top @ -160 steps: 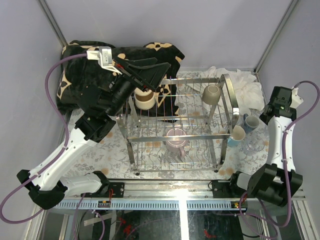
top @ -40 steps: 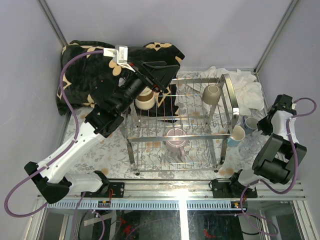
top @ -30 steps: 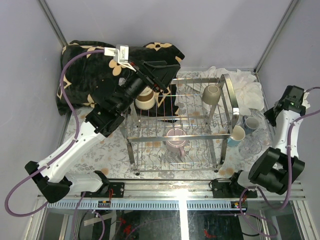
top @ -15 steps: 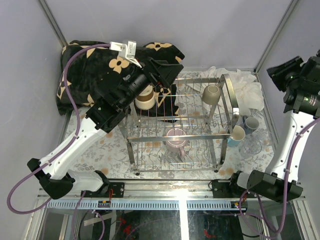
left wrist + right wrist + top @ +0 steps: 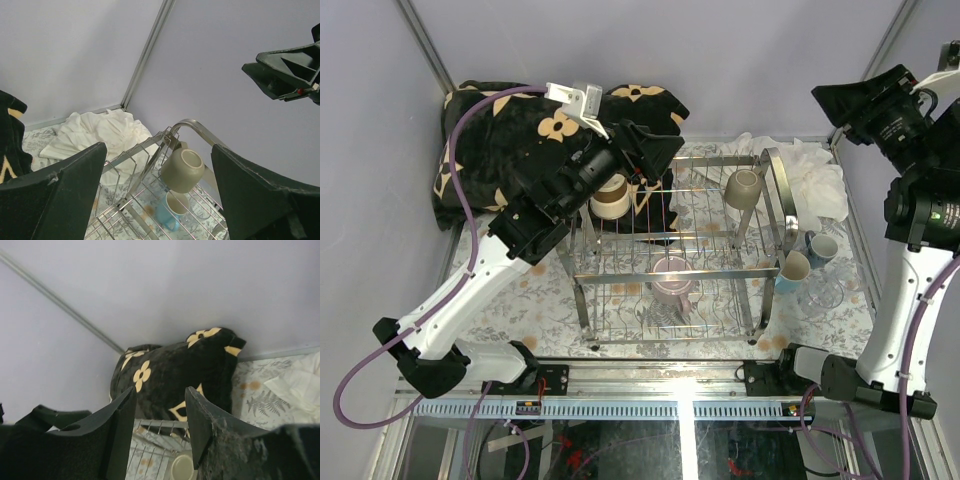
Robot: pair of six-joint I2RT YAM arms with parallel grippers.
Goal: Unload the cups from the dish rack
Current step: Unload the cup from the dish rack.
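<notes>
A black blanket with cream flowers (image 5: pixel 490 140) lies at ten o'clock on the table (image 5: pixel 545 300); a crumpled white cloth (image 5: pixel 815 175) lies at two.

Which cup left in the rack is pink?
The pink mug, near middle of the dish rack; the beige cup and the cream cup sit toward its far corners.

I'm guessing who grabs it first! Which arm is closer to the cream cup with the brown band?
Left. The left gripper hovers just beside the cream cup in the back-left corner of the dish rack. The right gripper is high, far to the right.
</notes>
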